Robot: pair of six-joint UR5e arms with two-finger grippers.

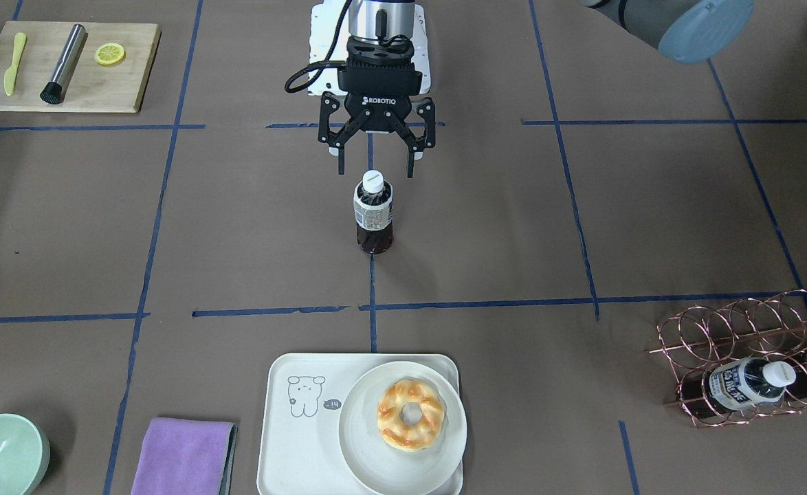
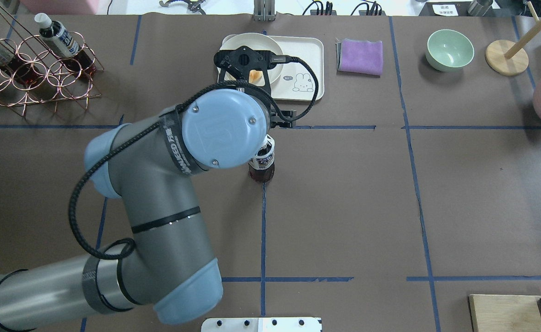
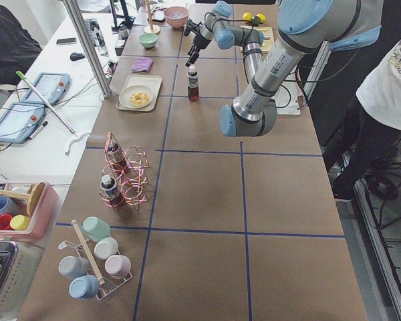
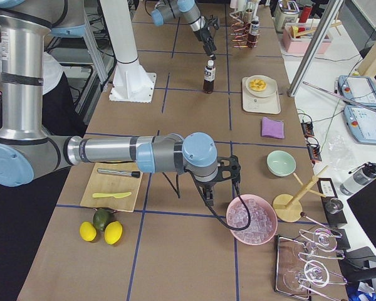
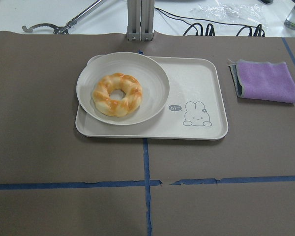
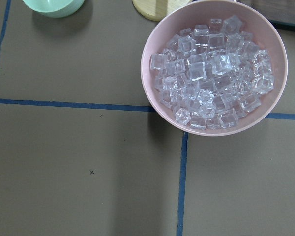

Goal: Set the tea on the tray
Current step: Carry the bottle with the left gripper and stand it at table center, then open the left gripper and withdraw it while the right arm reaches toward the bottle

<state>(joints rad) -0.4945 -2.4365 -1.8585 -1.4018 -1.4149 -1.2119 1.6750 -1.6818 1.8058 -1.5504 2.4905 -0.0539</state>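
The tea [image 1: 374, 213] is a small bottle of dark liquid with a white cap, upright at the table's middle. It also shows in the overhead view [image 2: 262, 163]. My left gripper [image 1: 376, 170] is open just above and behind its cap, one finger to each side, not touching it. The cream tray [image 1: 293, 447] with the bunny drawing lies toward the operators' edge and also shows in the left wrist view [image 5: 206, 83]. It holds a white plate [image 1: 376, 467] with a doughnut [image 1: 410, 415]. My right gripper [image 4: 222, 179] hangs by the pink ice bowl [image 6: 214, 64]; it is open.
A copper wire rack [image 1: 740, 371] with other bottles stands on the robot's left side. A purple cloth [image 1: 183, 457] and a green bowl [image 1: 1, 454] lie beside the tray. A wooden cutting board [image 1: 67, 65] holds a knife, a pestle and a lemon slice.
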